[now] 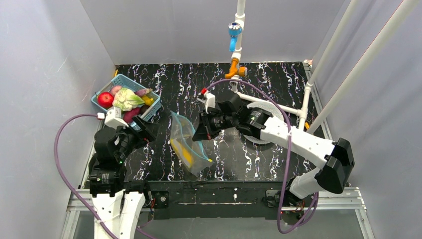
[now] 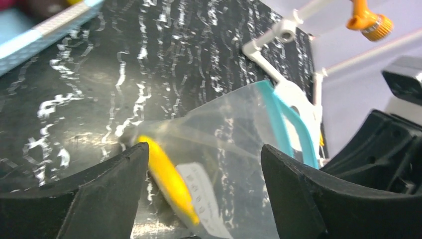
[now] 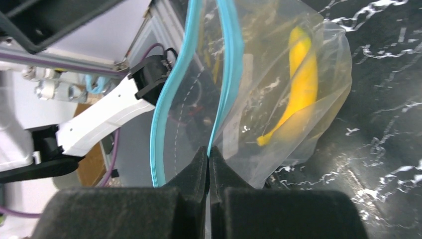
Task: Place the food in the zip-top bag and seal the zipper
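The clear zip-top bag (image 1: pixel 186 142) stands tilted at the table's middle with a yellow banana (image 1: pixel 185 154) inside. My right gripper (image 1: pixel 198 133) is shut on one side of the teal zipper (image 3: pixel 230 59) and holds the mouth open; the pinch shows in the right wrist view (image 3: pixel 209 152), with the banana (image 3: pixel 298 84) low in the bag. My left gripper (image 1: pixel 147 130) stands open to the left of the bag, with nothing between its fingers. The left wrist view looks between them (image 2: pixel 204 148) at the bag (image 2: pixel 234 124) and banana (image 2: pixel 166 177). More food, such as a red apple (image 1: pixel 105 99), lies in the basket.
A blue lattice basket (image 1: pixel 152 108) stands at the table's back left, just behind my left gripper. A white pipe frame (image 1: pixel 271 105) with an orange fitting (image 1: pixel 235 69) runs along the back and right. Grey walls close in on the left and back.
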